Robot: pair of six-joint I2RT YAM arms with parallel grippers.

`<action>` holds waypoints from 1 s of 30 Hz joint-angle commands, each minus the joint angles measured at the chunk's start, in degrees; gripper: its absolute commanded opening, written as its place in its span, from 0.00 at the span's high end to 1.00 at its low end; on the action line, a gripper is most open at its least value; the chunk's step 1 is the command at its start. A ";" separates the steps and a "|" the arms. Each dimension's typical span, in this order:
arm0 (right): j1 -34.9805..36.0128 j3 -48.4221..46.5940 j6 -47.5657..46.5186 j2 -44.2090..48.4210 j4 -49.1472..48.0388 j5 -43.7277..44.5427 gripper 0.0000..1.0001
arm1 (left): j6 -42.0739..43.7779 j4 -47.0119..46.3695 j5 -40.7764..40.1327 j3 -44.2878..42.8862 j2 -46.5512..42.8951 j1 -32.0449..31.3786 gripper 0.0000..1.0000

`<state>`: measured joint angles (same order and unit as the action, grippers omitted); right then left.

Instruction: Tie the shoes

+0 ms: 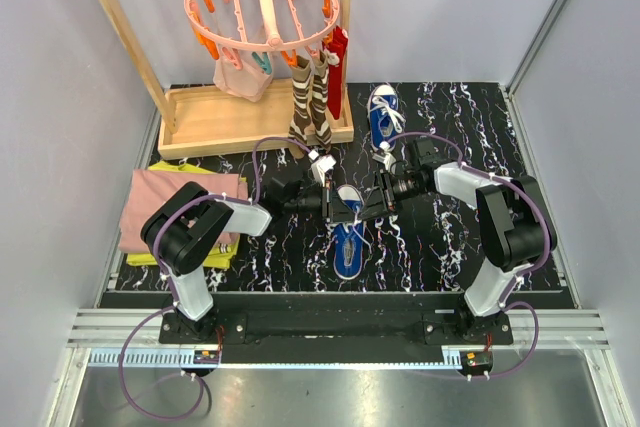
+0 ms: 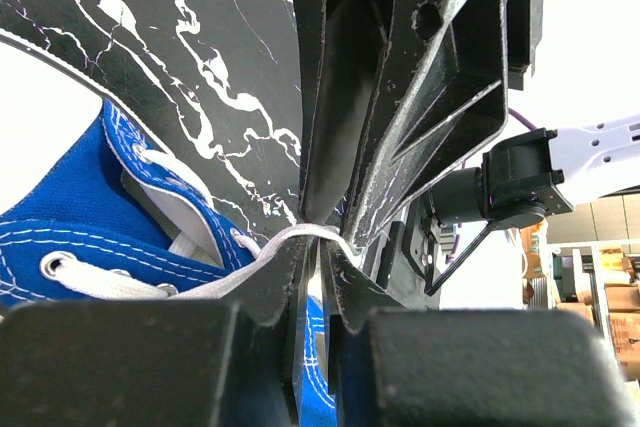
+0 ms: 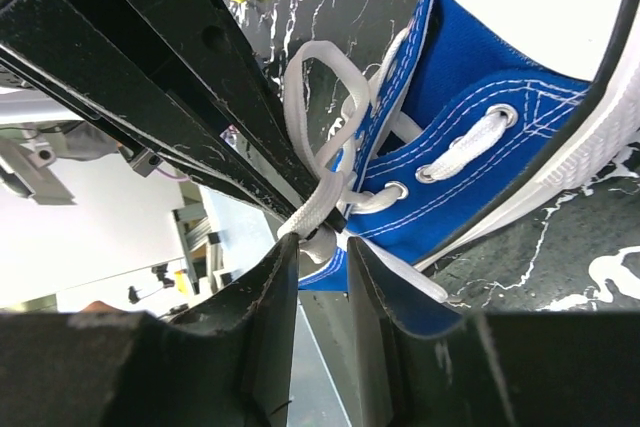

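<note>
The near shoe (image 1: 349, 237) was set on the surface (image 1: 450, 237), its lace (image 2: 250, 257) pinched by the left tool (image 2: 318, 247); any grip by the right tool (image 3: 320, 247) could not be judged. If tugged unevenly, the lace could be lost.

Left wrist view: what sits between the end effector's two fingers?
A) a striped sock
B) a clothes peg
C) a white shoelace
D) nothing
C: the left end effector is closed on a white shoelace that runs back to the eyelets of the blue sneaker.
</note>
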<state>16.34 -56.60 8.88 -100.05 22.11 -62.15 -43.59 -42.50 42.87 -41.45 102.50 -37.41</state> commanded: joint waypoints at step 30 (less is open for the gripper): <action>0.01 0.96 -0.01 -0.15 -2.77 2.21 1.00 | 26.87 37.26 -1.54 -4.24 -19.26 6.73 0.59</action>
<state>16.23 -55.66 10.31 -100.57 20.58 -60.84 -30.92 -21.30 43.64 -41.93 87.22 -31.94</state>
